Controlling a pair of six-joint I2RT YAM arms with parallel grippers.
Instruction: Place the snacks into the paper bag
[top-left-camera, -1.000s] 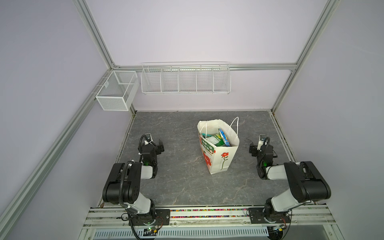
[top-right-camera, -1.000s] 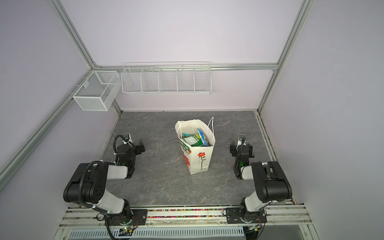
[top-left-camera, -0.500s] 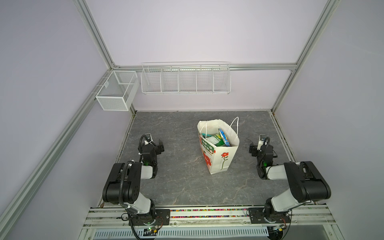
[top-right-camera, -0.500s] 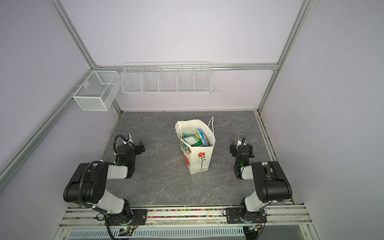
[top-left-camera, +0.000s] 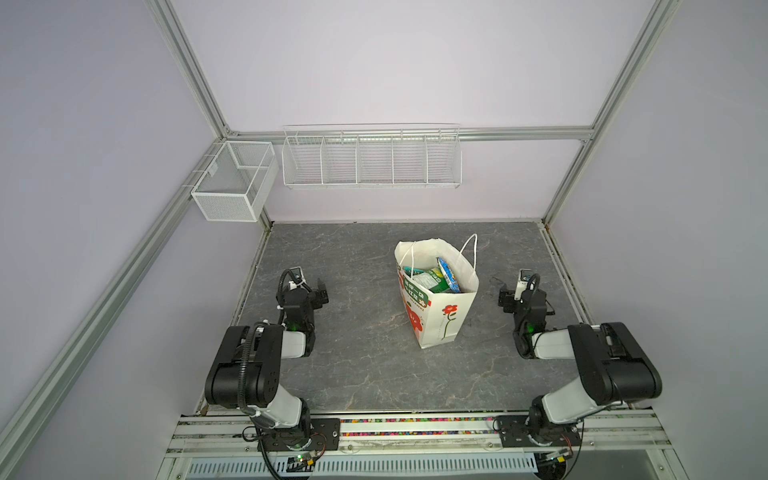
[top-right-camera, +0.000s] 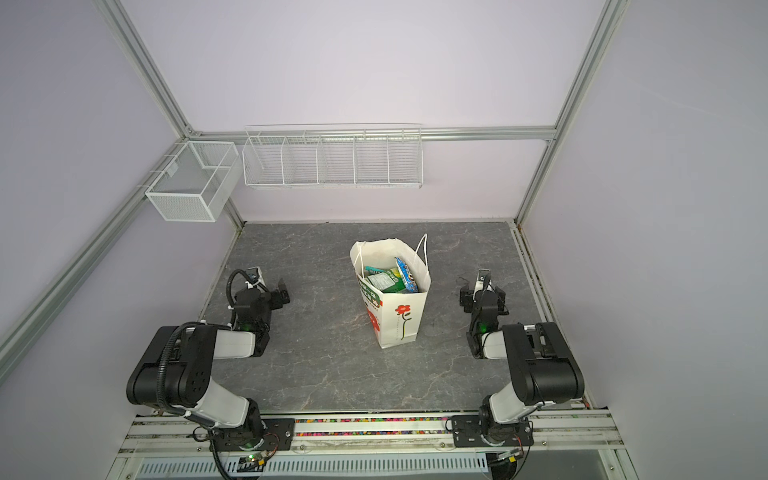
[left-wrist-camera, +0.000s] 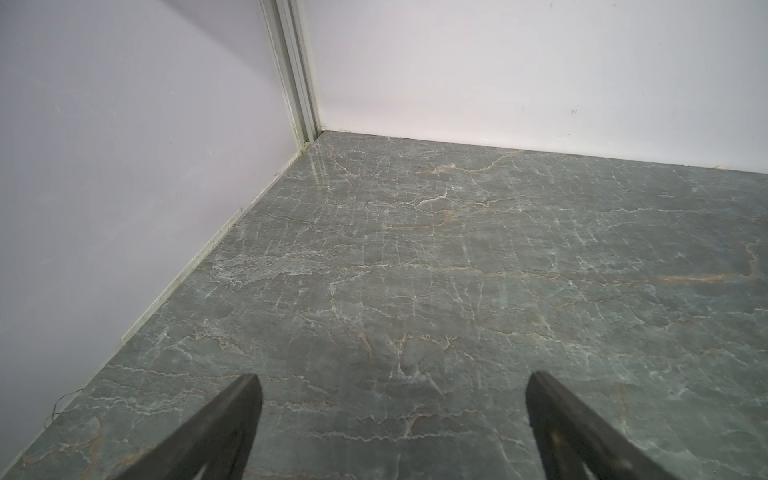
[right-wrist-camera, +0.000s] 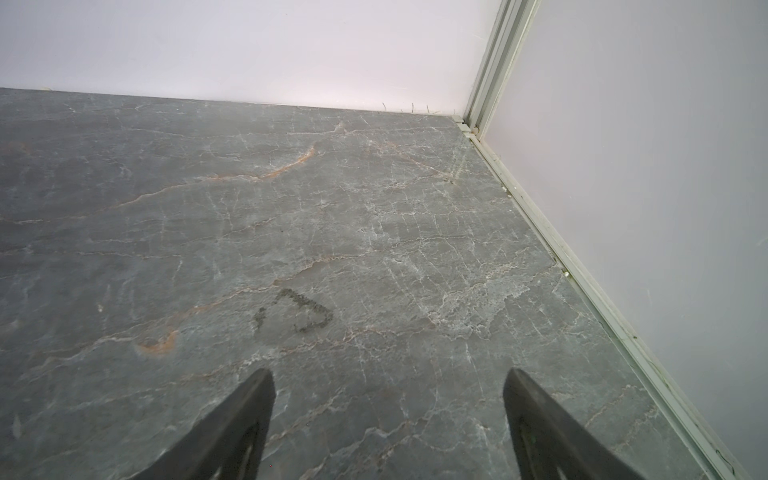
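Looks like the closing step: snack packets (top-left-camera: 432, 279) tucked inside the upright paper bag (top-left-camera: 442, 320), midway between left gripper (left-wrist-camera: 392, 376) and right gripper (right-wrist-camera: 390, 371), well apart from both. Jaws spread wide on each, pinching nothing, poised low over grey marble-look tabletop (top-left-camera: 353, 374). Calls next for little beyond a check for strays. Beyond, lilac walls, white wire baskets (top-left-camera: 370, 162).

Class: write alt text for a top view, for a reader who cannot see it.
A cream, red-flowered paper bag stands upright on a grey table, snack packets showing inside its open top. The left gripper and right gripper flank it, apart, jaws open and empty. Two white wire baskets hang behind.
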